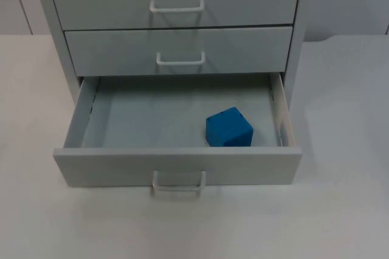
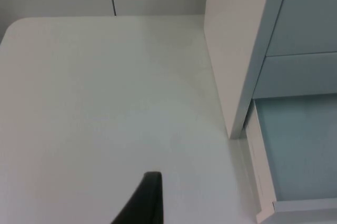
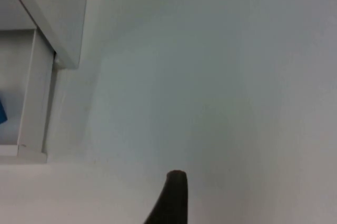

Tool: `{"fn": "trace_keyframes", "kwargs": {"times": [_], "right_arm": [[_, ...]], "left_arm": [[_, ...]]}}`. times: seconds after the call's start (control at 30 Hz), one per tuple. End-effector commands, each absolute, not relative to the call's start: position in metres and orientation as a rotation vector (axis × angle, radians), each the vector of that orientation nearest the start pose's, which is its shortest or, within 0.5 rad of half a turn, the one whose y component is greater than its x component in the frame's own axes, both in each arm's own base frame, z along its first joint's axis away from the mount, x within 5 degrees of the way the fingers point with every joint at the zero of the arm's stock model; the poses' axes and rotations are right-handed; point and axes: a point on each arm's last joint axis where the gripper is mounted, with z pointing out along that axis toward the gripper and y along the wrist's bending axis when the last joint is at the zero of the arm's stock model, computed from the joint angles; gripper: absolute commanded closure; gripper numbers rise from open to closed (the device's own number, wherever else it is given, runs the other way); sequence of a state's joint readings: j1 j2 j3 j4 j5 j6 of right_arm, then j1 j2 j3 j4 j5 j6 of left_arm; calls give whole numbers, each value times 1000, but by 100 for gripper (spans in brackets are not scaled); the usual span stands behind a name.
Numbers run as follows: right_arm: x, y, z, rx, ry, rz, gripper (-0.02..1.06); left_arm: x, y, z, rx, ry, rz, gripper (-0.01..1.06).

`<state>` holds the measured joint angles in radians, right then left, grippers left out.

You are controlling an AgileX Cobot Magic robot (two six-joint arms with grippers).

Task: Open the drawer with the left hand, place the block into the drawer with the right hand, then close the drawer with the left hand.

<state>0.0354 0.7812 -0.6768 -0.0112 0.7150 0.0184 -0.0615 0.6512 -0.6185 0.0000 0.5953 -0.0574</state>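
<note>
The left gripper (image 2: 150, 203) hangs above bare tabletop (image 2: 105, 103) just off the left side of the drawer cabinet (image 2: 231, 61), holding and touching nothing; a single black fingertip is visible, so its opening cannot be determined. The right gripper (image 3: 171, 200) hangs likewise above bare tabletop off the cabinet's right side, also holding and touching nothing, and its opening cannot be determined either. In the top view, the grey cabinet stands at the far middle of the tabletop with three drawers showing. The two upper drawers (image 1: 176, 3) are shut, each with a white bar handle (image 1: 177, 8). The bottom drawer (image 1: 176, 165) is pulled fully out toward the near edge, its white handle (image 1: 178, 183) centred on the front panel. The blue block (image 1: 228, 128) rests on the drawer floor, right of centre, close behind the front panel and apart from the right side wall. No writing or label is legible on the cabinet or block.
</note>
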Motion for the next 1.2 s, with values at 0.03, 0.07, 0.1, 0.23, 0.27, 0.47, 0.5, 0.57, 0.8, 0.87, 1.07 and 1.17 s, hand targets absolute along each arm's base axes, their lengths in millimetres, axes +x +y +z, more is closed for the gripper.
{"fn": "trace_keyframes", "kwargs": {"times": [0.03, 0.07, 0.1, 0.23, 0.27, 0.47, 0.5, 0.57, 0.8, 0.87, 1.07, 1.17], "right_arm": [[145, 4, 305, -31, 2288, 11, 29], [145, 4, 305, -32, 2284, 9, 29], [145, 4, 305, -32, 2283, 9, 29], [145, 4, 305, -33, 2283, 6, 29], [145, 4, 305, -32, 2285, 8, 29], [144, 4, 305, -33, 2297, 8, 29], [144, 4, 305, -33, 2297, 8, 29], [144, 4, 305, -33, 2297, 8, 29], [144, 5, 305, -26, 2295, 22, 29], [144, 5, 305, -26, 2295, 22, 29], [144, 5, 305, -26, 2293, 22, 29], [144, 5, 305, -23, 2293, 28, 29]], "left_arm": [[126, -8, 312, -1, 2111, -80, 18], [126, -8, 312, -1, 2111, -80, 28], [126, -8, 312, -2, 2109, -81, 31], [126, -8, 312, -2, 2109, -81, 69], [126, -8, 312, 1, 2108, -80, 88], [125, -8, 311, 86, 2121, -35, 105], [125, -9, 311, 101, 2127, -34, 105], [124, -13, 311, 145, 2123, -71, 105], [129, -30, 310, 307, 2138, -249, 105], [136, -35, 307, 342, 2203, -308, 105], [155, -50, 303, 453, 2291, -386, 105], [158, -60, 303, 520, 2298, -404, 105]]}}
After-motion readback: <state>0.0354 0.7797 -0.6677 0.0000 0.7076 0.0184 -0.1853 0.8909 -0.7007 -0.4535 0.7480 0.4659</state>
